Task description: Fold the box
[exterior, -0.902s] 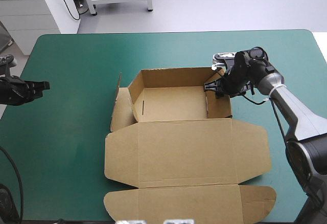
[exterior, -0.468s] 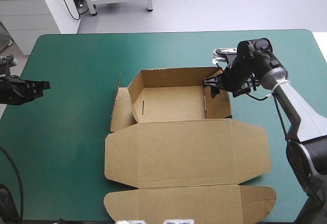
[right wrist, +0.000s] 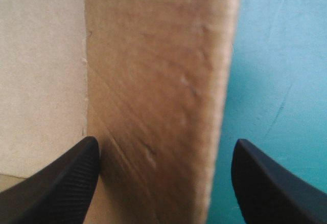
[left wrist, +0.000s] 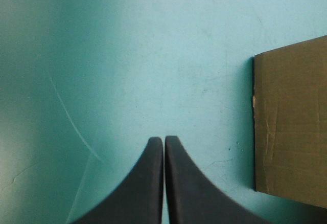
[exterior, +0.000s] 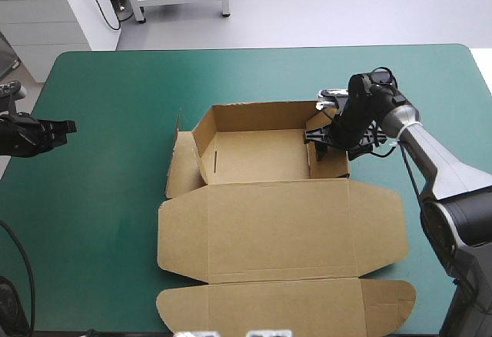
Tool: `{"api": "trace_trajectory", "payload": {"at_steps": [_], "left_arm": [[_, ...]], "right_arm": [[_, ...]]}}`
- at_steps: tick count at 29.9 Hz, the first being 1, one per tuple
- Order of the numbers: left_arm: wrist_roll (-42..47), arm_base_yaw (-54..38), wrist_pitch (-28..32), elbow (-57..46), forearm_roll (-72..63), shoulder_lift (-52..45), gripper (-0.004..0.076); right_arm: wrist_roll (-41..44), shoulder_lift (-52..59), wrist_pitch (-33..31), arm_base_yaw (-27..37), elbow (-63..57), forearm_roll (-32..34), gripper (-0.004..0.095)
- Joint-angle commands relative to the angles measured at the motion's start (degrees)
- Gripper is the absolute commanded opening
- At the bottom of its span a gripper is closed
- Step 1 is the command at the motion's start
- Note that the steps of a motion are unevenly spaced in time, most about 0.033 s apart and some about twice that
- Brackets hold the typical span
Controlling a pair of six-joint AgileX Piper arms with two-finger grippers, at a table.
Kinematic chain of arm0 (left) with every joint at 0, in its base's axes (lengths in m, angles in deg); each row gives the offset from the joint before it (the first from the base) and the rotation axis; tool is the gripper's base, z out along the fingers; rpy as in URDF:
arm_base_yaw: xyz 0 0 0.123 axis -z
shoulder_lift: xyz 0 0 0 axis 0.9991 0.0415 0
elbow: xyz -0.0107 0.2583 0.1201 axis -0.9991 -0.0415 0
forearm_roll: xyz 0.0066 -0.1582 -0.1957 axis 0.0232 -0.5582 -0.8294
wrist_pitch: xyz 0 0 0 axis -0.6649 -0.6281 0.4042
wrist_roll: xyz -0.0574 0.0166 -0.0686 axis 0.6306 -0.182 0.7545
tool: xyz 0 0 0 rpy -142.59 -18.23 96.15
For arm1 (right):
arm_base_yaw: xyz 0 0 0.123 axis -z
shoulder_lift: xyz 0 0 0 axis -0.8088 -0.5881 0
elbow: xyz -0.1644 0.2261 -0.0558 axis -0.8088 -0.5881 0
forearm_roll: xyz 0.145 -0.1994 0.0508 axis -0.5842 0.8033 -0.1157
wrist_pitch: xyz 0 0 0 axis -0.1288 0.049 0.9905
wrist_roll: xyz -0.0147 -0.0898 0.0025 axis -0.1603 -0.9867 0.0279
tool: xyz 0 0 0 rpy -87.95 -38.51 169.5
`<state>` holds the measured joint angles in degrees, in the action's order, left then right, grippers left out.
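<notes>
The table's teal-green cover (exterior: 108,83) carries the brown box (exterior: 261,156) near the middle of the tabletop. The box stands as an open tray with its walls raised. Its lid (exterior: 284,229) lies flat toward the table's near edge, the side flaps spread out. The right gripper (exterior: 323,133) sits at the middle of the tray's right wall with its black fingers (right wrist: 66,178) spread wide. They straddle the tray's right wall (right wrist: 158,81), one inside the tray and one outside over the cover, and are not clamped on it. The left gripper (exterior: 61,128) hovers at the table's left edge, well apart from the box, pressed closed on nothing above bare cover.
</notes>
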<state>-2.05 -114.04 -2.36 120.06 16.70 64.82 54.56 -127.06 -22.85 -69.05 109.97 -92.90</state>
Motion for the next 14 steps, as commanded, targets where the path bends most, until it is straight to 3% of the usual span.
{"api": "trace_trajectory", "payload": {"at_steps": [1, 3, 5, 7, 11, 14], "left_arm": [[0.0, 0.0, 1.2, 1.3, -2.6, -1.8, -0.0008], [0.0, 0.0, 1.2, 1.3, -2.7, -1.8, -0.0008], [0.0, 0.0, 1.2, 1.3, -2.7, -1.8, -0.0008], [0.0, 0.0, 1.2, 1.3, -2.7, -1.8, -0.0008], [0.0, 0.0, 1.2, 1.3, -2.7, -1.8, -0.0008], [0.0, 0.0, 1.2, 1.3, -2.7, -1.8, -0.0008]], "right_arm": [[-0.1, 1.7, -0.3, 0.1, 1.4, -0.4, 0.0669], [-0.1, 1.6, -0.7, 0.1, 1.4, -0.7, 0.0658], [-0.1, 1.6, -1.5, 0.1, 1.4, -0.7, 0.0567], [-0.3, 1.6, -2.5, 0.2, 1.5, -0.4, 0.0416], [-1.4, 1.6, -3.1, 0.2, 1.9, 0.1, -0.0011], [-1.6, 1.8, -3.1, 0.2, 3.2, 0.0, -0.0019]]}}
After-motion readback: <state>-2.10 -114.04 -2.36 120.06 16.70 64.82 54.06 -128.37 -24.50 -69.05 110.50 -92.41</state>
